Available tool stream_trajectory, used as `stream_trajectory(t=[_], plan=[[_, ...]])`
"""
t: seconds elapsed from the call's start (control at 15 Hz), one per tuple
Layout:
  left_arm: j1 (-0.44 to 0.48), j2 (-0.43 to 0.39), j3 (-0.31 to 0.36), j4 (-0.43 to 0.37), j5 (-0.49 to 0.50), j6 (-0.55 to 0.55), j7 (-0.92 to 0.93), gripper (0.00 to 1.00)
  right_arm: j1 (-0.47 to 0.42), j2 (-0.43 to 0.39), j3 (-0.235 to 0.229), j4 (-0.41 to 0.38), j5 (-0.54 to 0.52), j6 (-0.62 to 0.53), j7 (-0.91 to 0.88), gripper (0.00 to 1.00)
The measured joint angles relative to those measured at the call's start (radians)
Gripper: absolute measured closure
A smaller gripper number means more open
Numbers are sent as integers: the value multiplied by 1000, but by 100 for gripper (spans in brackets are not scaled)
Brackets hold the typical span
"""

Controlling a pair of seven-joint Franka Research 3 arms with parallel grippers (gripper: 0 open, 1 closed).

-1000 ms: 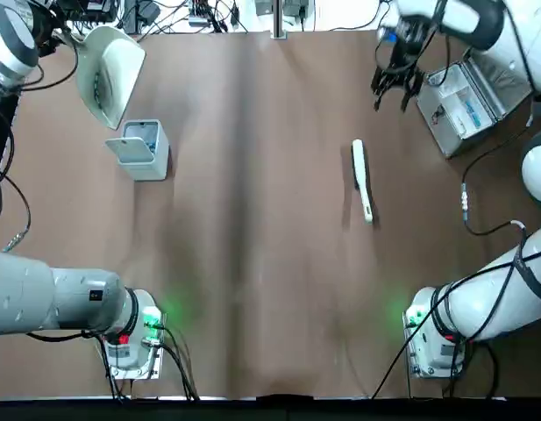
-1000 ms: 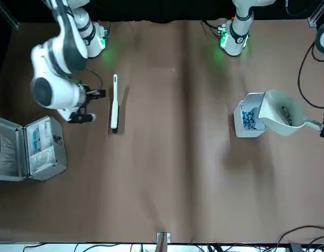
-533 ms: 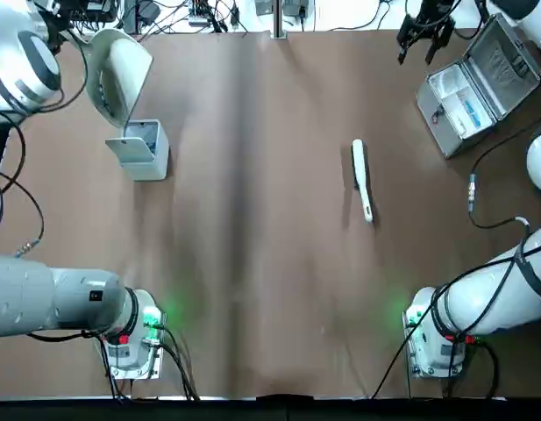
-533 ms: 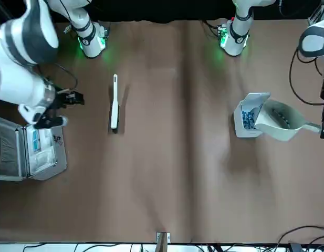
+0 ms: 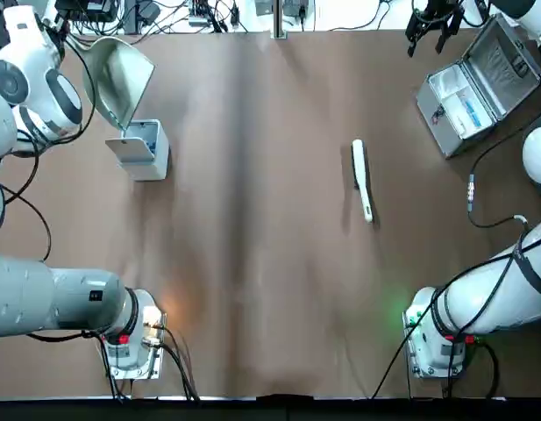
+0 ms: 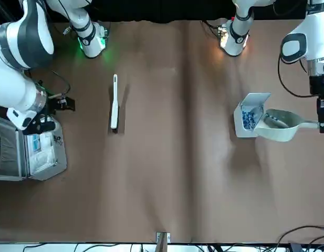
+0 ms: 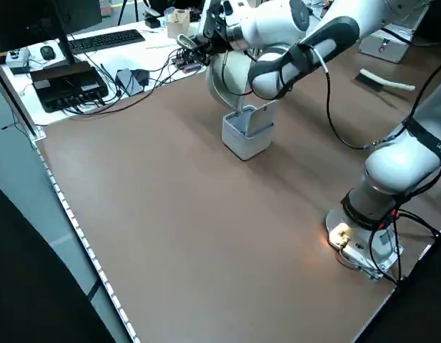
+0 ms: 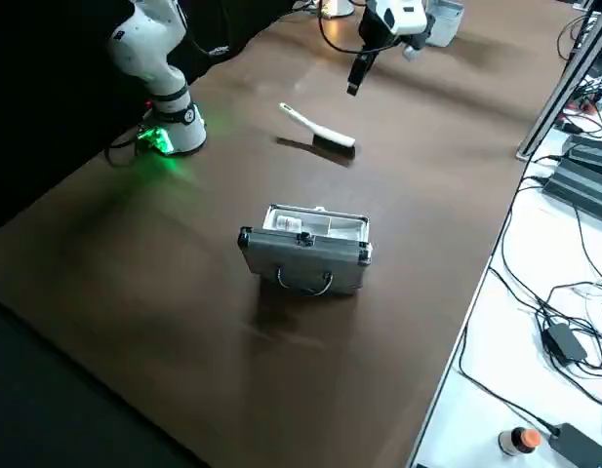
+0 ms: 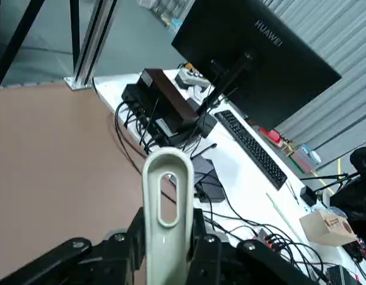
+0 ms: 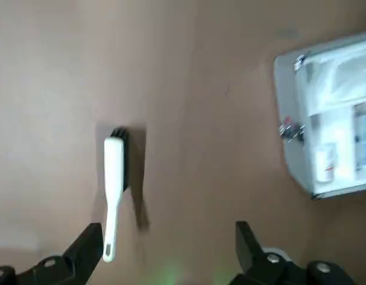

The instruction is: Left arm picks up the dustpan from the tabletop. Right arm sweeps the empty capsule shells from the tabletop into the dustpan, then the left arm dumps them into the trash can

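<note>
The cream dustpan (image 6: 280, 126) hangs tilted with its mouth at the open light-grey trash can (image 6: 247, 122). My left gripper (image 6: 322, 121) is shut on the dustpan's thin handle (image 9: 166, 202). Blue-white empty capsule shells (image 6: 249, 116) lie inside the can. From above, the dustpan (image 5: 121, 77) stands steeply over the trash can (image 5: 140, 149) at the far left of the brown tabletop (image 5: 252, 263). My right gripper (image 5: 432, 17) is open and holds nothing; it hovers at the far right edge near the metal case.
A white long-handled brush (image 5: 362, 180) lies on the table right of centre. An open silver case (image 5: 472, 88) stands at the far right. Cables, a keyboard and a monitor (image 9: 254, 53) sit beyond the table's far edge.
My left arm has swung the dustpan closer to the can and tipped its mouth onto the opening. My right gripper moved away from the brush to the far right edge.
</note>
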Motion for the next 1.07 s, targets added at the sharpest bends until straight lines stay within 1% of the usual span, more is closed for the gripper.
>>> stream_trajectory(t=[0.27,0.4,0.73,1.07], plan=[[1,-29,-9,-30,0,16,3,67,-52,0,-3,60,-65,1,-13,1],[1,-46,-16,-40,0,16,4,67,-65,0,-3,80,-77,1,-56,1],[22,-90,-22,-76,0,16,6,67,-73,0,-3,90,-96,0,-85,1],[27,-99,-31,-83,0,16,6,67,-93,0,-3,90,-98,0,-88,1]])
